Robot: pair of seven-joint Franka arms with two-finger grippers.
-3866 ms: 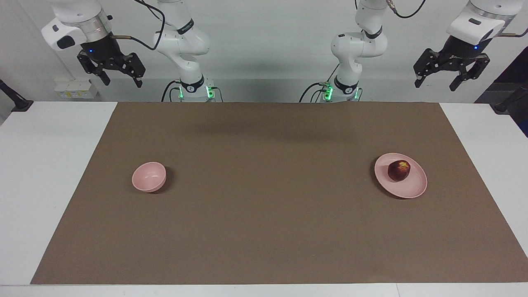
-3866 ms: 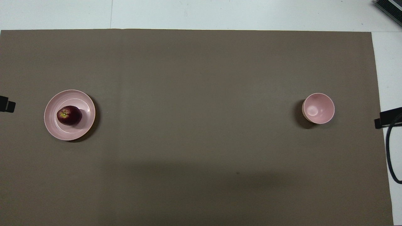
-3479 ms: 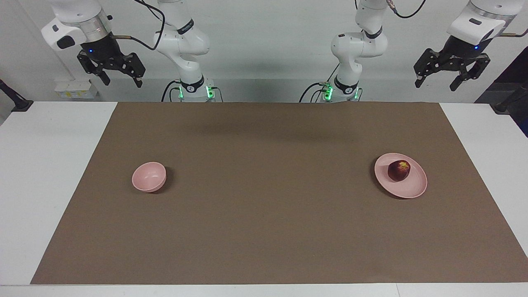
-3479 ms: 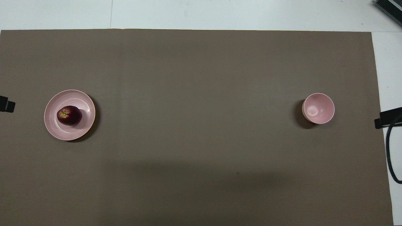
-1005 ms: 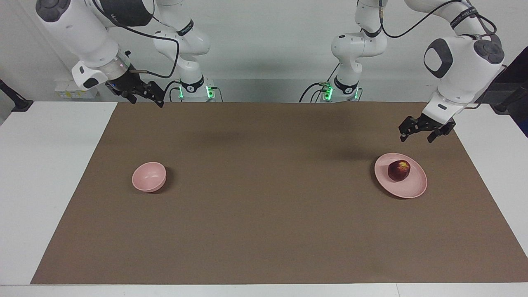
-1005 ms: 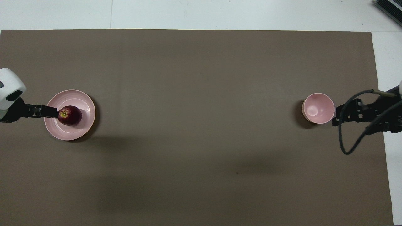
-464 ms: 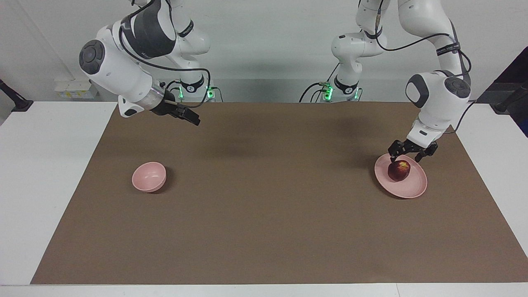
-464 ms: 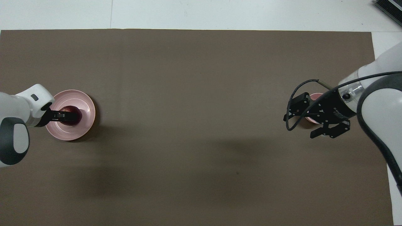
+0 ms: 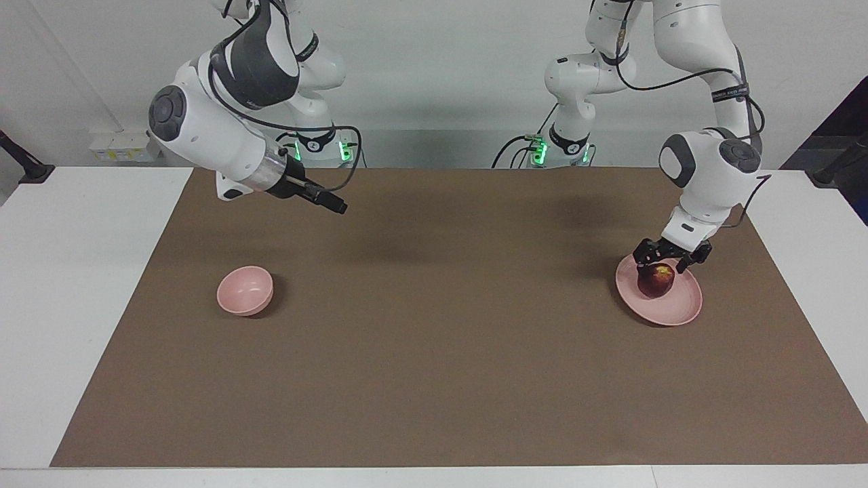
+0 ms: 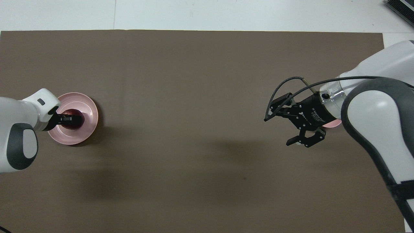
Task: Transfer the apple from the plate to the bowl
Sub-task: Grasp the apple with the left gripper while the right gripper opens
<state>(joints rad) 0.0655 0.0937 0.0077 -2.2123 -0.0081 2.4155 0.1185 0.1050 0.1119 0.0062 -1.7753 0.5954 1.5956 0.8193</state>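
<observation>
The dark red apple [image 9: 656, 282] lies on the pale pink plate [image 9: 678, 315] toward the left arm's end of the table. My left gripper [image 9: 661, 266] has come down onto the apple, one finger at each side, just starting to close on it. From overhead this gripper [image 10: 71, 119] covers most of the apple [image 10: 79, 120] on the plate [image 10: 88, 110]. The small pink bowl [image 9: 245, 290] stands toward the right arm's end. My right gripper [image 9: 333, 204] hangs open and holds nothing, over the mat beside the bowl; from overhead it [image 10: 280, 124] hides all but a sliver of the bowl [image 10: 333, 123].
A brown mat [image 9: 434, 379] covers most of the white table [image 9: 74, 285]. Only the plate and the bowl stand on it.
My left gripper has dropped onto the apple and begun to close on its sides. My right arm has swung out over the mat toward the table's middle, still open.
</observation>
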